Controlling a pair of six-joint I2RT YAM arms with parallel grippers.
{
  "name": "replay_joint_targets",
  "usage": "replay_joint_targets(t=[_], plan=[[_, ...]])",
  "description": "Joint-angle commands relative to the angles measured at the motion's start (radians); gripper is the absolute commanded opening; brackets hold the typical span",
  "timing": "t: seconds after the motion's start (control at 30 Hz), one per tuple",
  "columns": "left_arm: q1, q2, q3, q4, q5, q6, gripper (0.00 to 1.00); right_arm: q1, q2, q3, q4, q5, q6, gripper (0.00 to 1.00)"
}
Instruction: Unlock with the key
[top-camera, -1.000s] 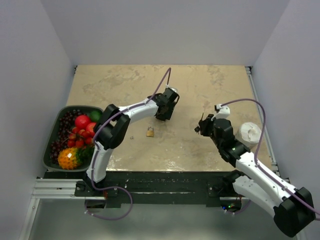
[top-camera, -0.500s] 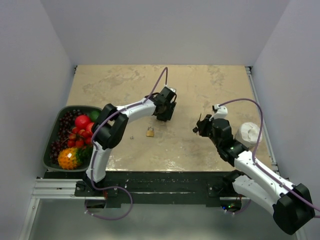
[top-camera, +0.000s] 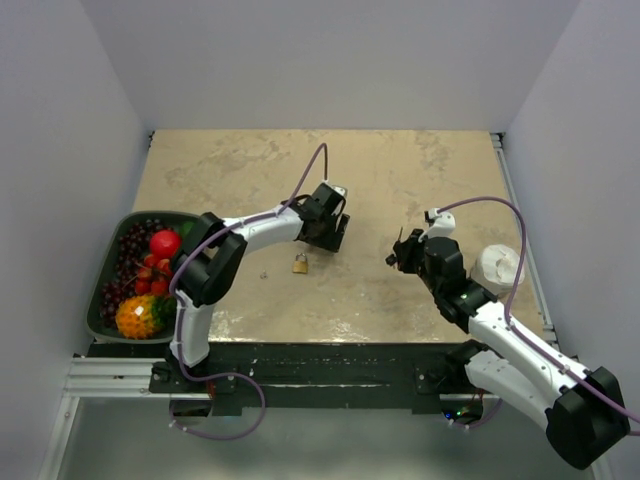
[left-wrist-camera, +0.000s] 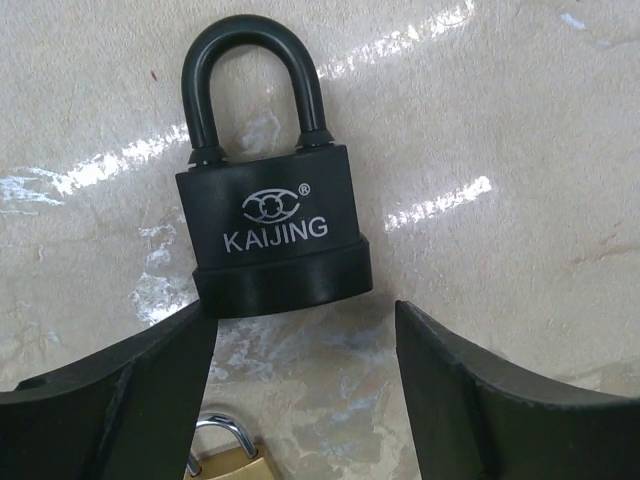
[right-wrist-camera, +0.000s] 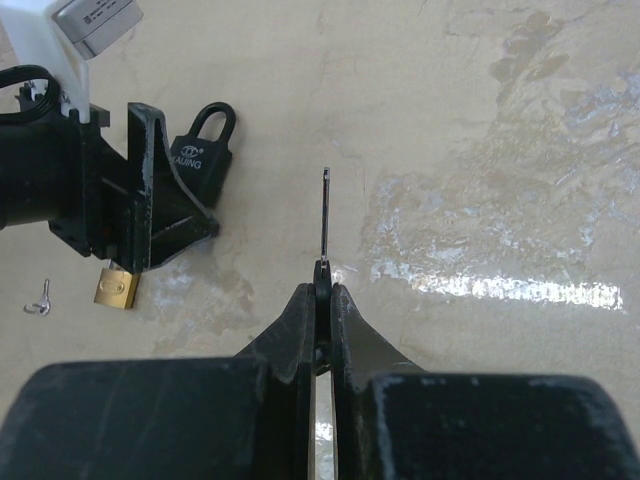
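Note:
A black padlock marked KAIJING lies flat on the table, shackle pointing away from my left gripper. That gripper is open. The lock's base sits just ahead of the two fingertips, and the left finger touches its lower left corner. From the right wrist the same padlock pokes out past the left gripper. My right gripper is shut on a key, whose thin blade sticks straight out above the table. It hovers right of the left gripper, well apart from the lock.
A small brass padlock lies just near of the left gripper, with a tiny loose key to its left. A dark tray of fruit sits at the left edge. A white round object stands at the right edge.
The left gripper's jaws have spread wider and the gripper has shifted slightly toward the near side over the black padlock. The right arm has edged a little left, still holding the key.

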Motion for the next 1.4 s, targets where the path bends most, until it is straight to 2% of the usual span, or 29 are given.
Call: replay_joint_targets(t=[0.0,0.3,0.5,0.67,0.93,1.07,1.17,1.37], plan=[[0.0,-0.066,-0.042,0.093,0.05,-0.017,0.75,-0.004,-0.009,0.002,0.032,0.001,0.005,0.0],[0.0,-0.056,-0.033,0.102,0.025,0.034,0.73,-0.004,-0.014,0.004,0.023,-0.001,0.007,0.0],[-0.001,-0.087,-0.085,0.175,0.076,0.069,0.73,-0.004,-0.002,0.002,0.031,-0.007,0.012,0.0],[-0.001,-0.101,-0.082,0.173,0.074,0.069,0.74,-0.002,0.017,0.01,0.04,-0.012,0.007,0.0],[0.0,-0.251,-0.113,0.163,0.073,0.077,0.83,-0.001,0.033,0.008,0.08,-0.058,-0.021,0.0],[0.005,-0.323,-0.109,0.133,0.079,0.097,0.84,-0.001,0.038,0.01,0.112,-0.11,-0.059,0.0],[0.019,-0.36,-0.099,0.105,0.114,0.109,0.84,-0.001,0.063,0.021,0.129,-0.168,-0.074,0.0],[0.111,-0.409,-0.105,0.137,0.355,0.066,0.84,0.005,0.095,0.01,0.218,-0.297,-0.077,0.0]])
